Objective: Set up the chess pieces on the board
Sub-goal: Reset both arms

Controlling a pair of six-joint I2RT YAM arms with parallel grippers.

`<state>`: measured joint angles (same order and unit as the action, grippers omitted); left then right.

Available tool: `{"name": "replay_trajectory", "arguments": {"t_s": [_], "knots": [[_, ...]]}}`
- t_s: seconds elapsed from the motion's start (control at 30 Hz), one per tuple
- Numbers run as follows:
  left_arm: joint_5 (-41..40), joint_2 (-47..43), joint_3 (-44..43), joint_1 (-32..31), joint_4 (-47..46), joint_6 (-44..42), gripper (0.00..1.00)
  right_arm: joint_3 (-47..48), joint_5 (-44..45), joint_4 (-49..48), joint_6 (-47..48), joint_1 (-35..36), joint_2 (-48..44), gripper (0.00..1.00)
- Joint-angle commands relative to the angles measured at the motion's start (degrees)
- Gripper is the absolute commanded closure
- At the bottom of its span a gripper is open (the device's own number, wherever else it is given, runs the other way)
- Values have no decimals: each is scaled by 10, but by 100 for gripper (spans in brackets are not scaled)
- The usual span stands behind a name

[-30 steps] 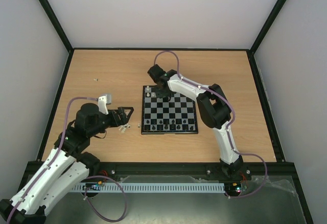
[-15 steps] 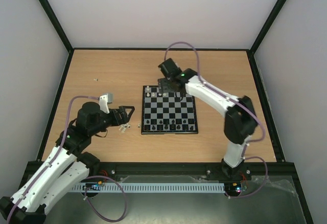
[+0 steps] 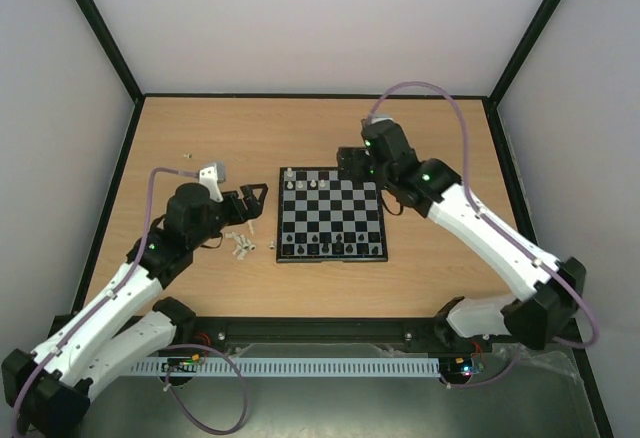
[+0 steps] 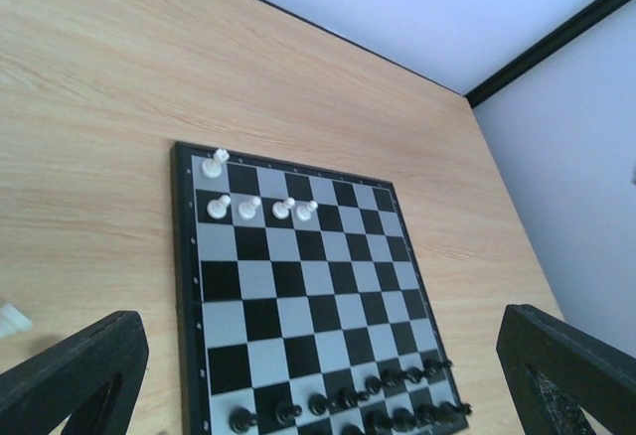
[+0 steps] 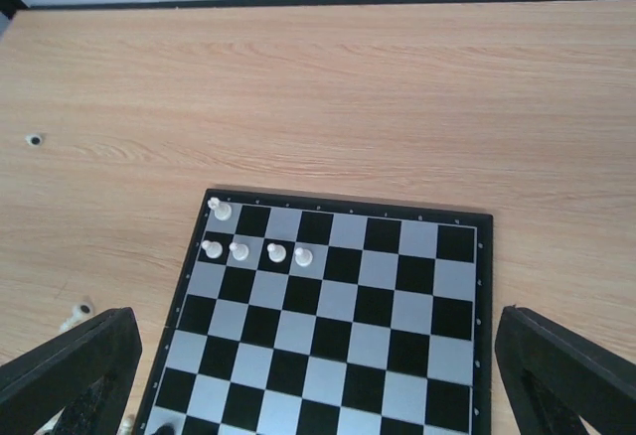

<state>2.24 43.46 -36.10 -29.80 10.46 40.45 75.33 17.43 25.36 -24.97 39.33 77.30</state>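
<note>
Left tool (image 3: 256, 208): fingers wide apart with nothing in them, hanging low over the light wooden surface (image 3: 450, 138).
Right tool (image 3: 355, 165): spread wide as well and empty, up over the far edge of the board.
Board: a small square chessboard (image 5: 340, 328) of black and silvery-grey checks with a thin black border. It lies flat on the surface, just right of the left tool and right under the right tool.
Cream men on board: five tiny cream-white plastic chessmen (image 5: 239, 250). One is on the far-left corner square and four sit in a row on the next rank, below and left of the right tool.
Black men: two rows of tiny black plastic chessmen (image 3: 329, 248) along the board's near edge, the side farthest from the right tool.
Loose ones: a little bunch of cream-white pieces (image 3: 240, 245) off the board, just under the left tool.
Stray piece (image 3: 188, 157): alone, well beyond the left tool, too small to tell which man it is.
</note>
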Motion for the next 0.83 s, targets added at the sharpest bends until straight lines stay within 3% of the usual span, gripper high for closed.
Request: {"name": "replay_trajectory", "arguments": {"t_s": [0.0, 0.33, 0.8], "knots": [[-77, 33, -29, -26, -64, -25, 1, -40, 35, 7, -22, -3, -91, 1], [-162, 62, -59, -42, -65, -72, 0, -146, 84, -15, -33, -3, -282, 1], [-197, 30, -59, -42, -29, -101, 0, -203, 99, -12, -51, -3, -328, 1]]}}
